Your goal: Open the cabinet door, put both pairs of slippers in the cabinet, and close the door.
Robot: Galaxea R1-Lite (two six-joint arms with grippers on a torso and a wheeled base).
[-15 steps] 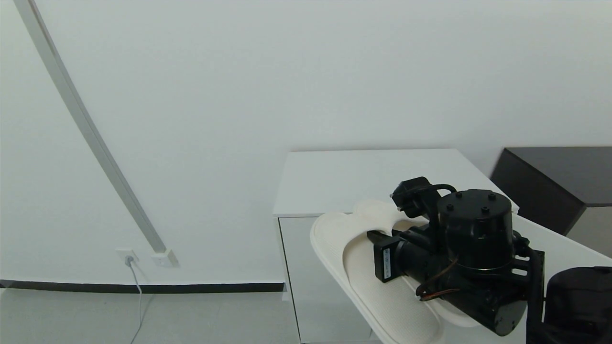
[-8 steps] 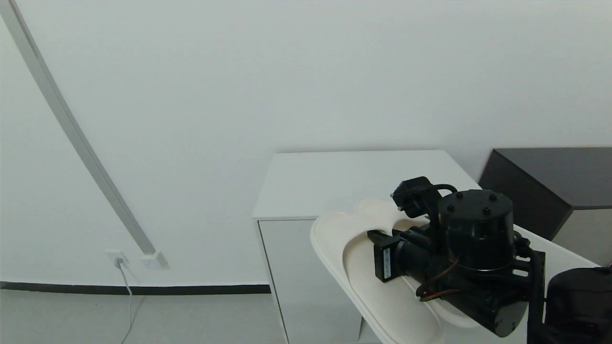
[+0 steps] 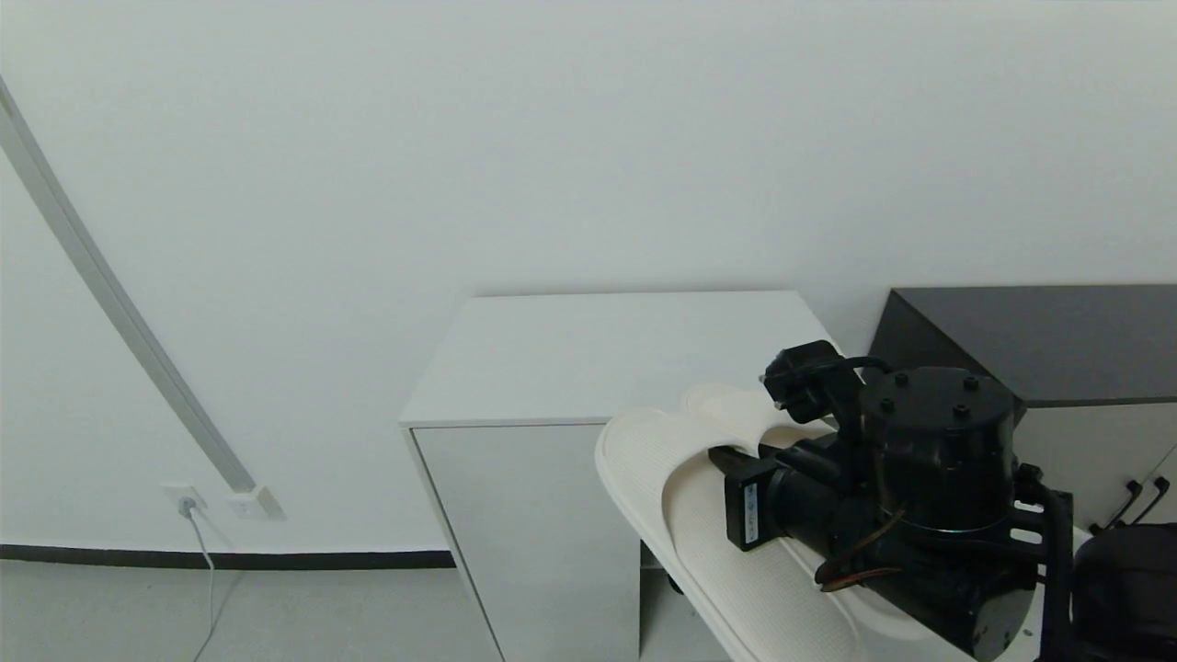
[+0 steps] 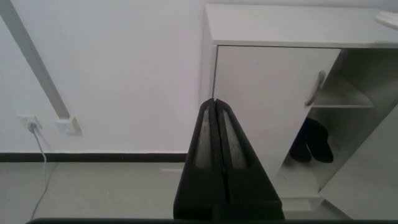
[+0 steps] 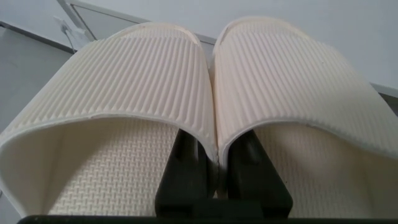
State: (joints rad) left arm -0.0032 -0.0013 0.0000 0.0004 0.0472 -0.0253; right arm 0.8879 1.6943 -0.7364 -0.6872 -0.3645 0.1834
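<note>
1. Right gripper (image 5: pixel 216 167): closed on the pair of cream slippers (image 5: pixel 143 81). The 2 fingers (image 5: pixel 186 163) clamp the touching inner walls of the 2 slippers, 1 finger inside each. In the head view, the pair sits at 4 o'clock, held in the air in front of the white cabinet (image 3: pixel 598 354), soles tilted.
2. Left gripper (image 4: pixel 215 109): pressed fully together, holding nothing, pointing toward the cabinet front.
3. Cabinet: 1 door leaf (image 4: pixel 267 99) with a handle (image 4: pixel 316 88) is closed. The compartment beside it is open, with the open door (image 4: pixel 367 177) swung outward.
4. A pair of dark slippers (image 4: pixel 314 142) stands on the cabinet floor, below the shelf (image 4: pixel 339 99).
5. A dark cabinet (image 3: pixel 1030 340) stands at 3 o'clock of the white cabinet. A wall socket (image 3: pixel 187 501) is at 8 o'clock.
</note>
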